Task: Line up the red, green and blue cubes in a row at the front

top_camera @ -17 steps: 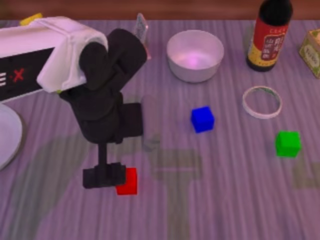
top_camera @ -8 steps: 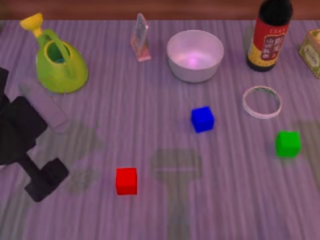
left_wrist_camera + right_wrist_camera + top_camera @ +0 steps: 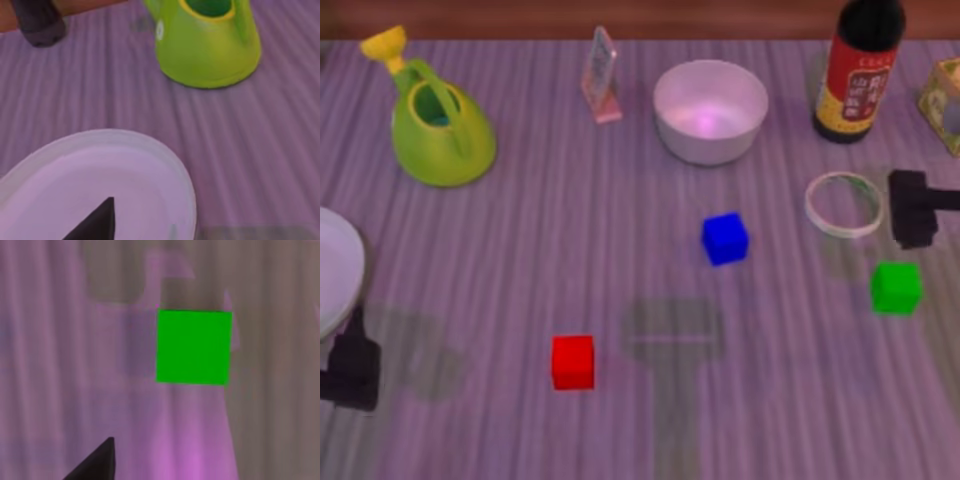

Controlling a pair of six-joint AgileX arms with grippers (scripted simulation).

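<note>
Purple, streaked like wood grain, the worktop (image 3: 620,200) carries everything here. At its far left corner stands a lime-green watering can (image 3: 442,120), and a white plate (image 3: 335,265) juts in from the left edge. A white bowl (image 3: 710,110) sits at the back centre, a dark sauce bottle (image 3: 860,70) to its right, and a pale tape ring (image 3: 844,203) lies in front of that bottle. A small clear stand (image 3: 601,75) is between the can and the bowl.

The left gripper (image 3: 350,370) hangs at the left edge, in front of the plate and well apart from all three cubes; how its jaws stand I cannot tell. The left wrist view shows much of the plate, a dark finger tip over it, and the can beyond it.

The right gripper (image 3: 912,208) hovers near the right edge, just beside the tape ring. The green cube (image 3: 896,287) lies on the worktop just in front of it, not between the jaws (the right wrist view shows the cube whole and free, with one dark finger (image 3: 95,462) tip low in the corner). Whether these jaws are wide or narrow is unclear from either view.

The blue cube (image 3: 725,238) rests near the centre, in front of the bowl. The red cube (image 3: 573,361) sits nearer the front, left of centre, untouched.
</note>
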